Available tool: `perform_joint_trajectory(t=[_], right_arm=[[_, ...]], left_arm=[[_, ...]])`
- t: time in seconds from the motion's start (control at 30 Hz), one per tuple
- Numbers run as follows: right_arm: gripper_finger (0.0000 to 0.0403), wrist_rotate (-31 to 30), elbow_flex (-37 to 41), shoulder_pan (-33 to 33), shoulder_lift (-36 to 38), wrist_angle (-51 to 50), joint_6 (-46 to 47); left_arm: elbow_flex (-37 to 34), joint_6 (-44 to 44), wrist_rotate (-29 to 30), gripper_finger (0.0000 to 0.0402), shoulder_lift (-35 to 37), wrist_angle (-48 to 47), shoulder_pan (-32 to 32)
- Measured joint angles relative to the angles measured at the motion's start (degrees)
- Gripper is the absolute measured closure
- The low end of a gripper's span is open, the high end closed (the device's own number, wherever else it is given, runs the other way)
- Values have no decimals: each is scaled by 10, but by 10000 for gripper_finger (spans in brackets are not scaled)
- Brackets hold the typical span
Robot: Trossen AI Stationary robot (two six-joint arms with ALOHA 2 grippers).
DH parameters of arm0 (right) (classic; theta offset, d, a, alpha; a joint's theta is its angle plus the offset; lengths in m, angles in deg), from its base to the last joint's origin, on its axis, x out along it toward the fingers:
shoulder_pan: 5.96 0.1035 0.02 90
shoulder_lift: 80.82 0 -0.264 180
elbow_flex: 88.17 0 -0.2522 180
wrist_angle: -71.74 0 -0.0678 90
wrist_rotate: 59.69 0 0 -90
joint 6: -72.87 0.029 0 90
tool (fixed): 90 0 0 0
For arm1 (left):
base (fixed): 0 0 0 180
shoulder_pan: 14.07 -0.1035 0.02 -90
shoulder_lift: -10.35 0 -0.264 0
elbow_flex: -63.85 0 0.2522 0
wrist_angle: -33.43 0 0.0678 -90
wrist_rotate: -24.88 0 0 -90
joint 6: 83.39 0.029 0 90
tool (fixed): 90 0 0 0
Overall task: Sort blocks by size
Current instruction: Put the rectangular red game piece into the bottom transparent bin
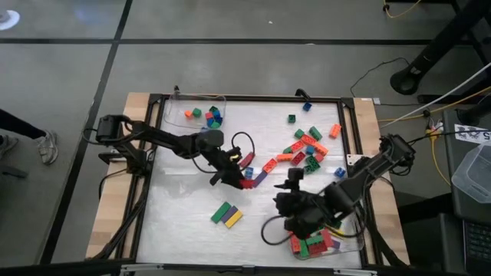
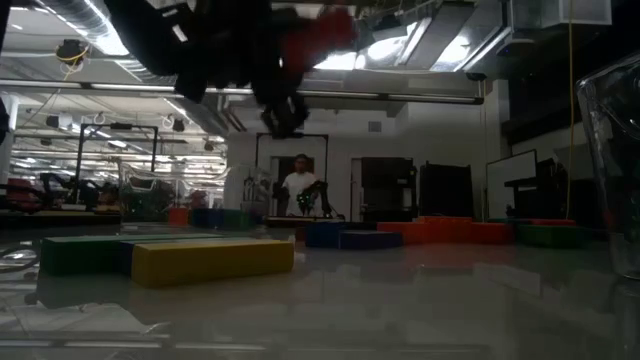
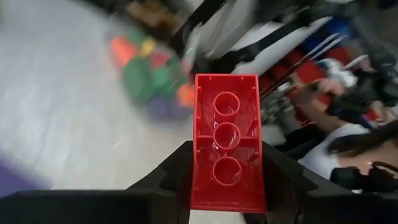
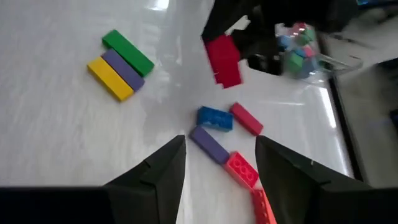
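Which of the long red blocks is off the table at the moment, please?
The long red block clamped in the left gripper, shown underside up in the left wrist view. The other red ones, such as the red block beside the blue block, lie flat on the table.

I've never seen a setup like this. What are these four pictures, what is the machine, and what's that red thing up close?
These are four cameras on one moment. One looks straight down on a table with two dark robot arms; one sits at table height; the other two ride on the arms' wrists. Each arm ends in a two-finger gripper. The left gripper is clamped on a long red block, seen from underneath in its own wrist picture. The right gripper is open and empty above the table. Loose colored blocks lie scattered, a green, purple and yellow trio sits side by side, and two clear trays at opposite corners hold more blocks.
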Motion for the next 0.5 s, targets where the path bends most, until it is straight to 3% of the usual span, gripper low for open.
perform_joint_trajectory(t=[0.2, 0.37, 0.5], right_arm=[[210, 34, 0, -31, 0, 93, -125], [210, 36, 0, -52, 0, 178, -231], [210, 87, 0, -69, 0, 208, -270]], left_arm=[[0, -15, 0, 276, 0, 99, 27], [0, -15, 0, 276, 0, 119, 43], [0, -15, 8, 275, 0, 135, 52]])
